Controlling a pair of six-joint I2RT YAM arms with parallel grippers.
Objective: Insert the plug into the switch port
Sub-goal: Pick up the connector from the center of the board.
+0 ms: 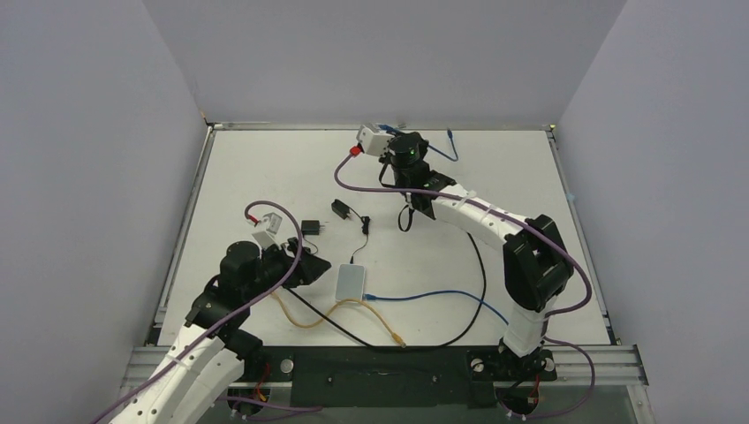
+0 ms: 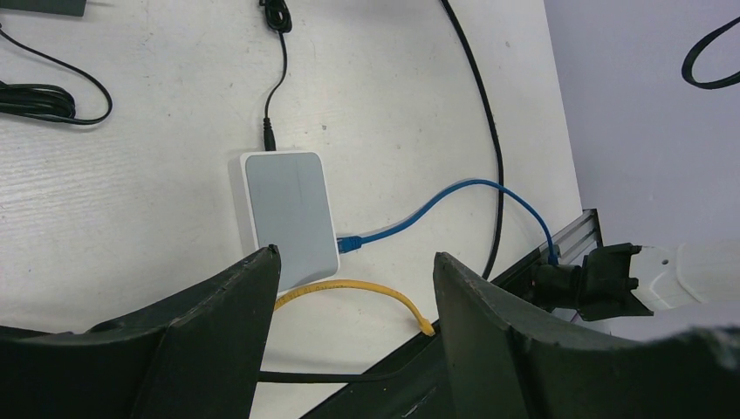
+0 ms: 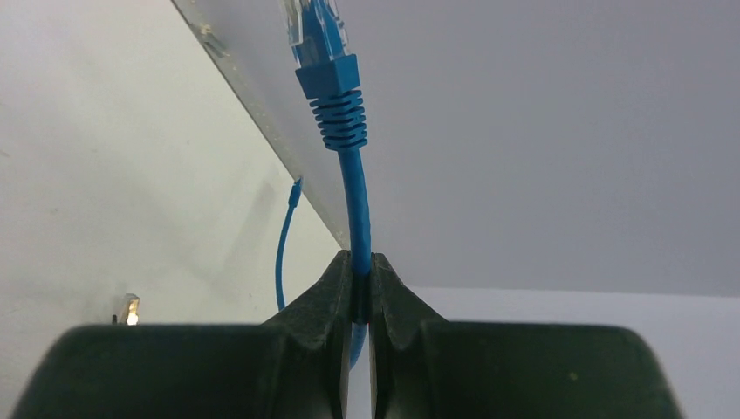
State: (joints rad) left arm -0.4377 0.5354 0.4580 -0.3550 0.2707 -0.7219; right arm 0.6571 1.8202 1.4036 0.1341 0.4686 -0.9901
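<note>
Over the white table (image 1: 265,177), bring the blue plug (image 3: 325,61), pinched tight by its cable (image 3: 353,201) in the right claw (image 3: 361,262) far at the back, down to the white box (image 1: 351,281) by the wide, empty left claw (image 2: 355,256), then push straight into its thin-edge port.

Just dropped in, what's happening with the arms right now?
The right end effector is shut on a blue cable just behind its plug, over the table's far side. The left end effector hangs open and empty beside the white box near the front. The plug is far from the box, not yet inserted.
</note>
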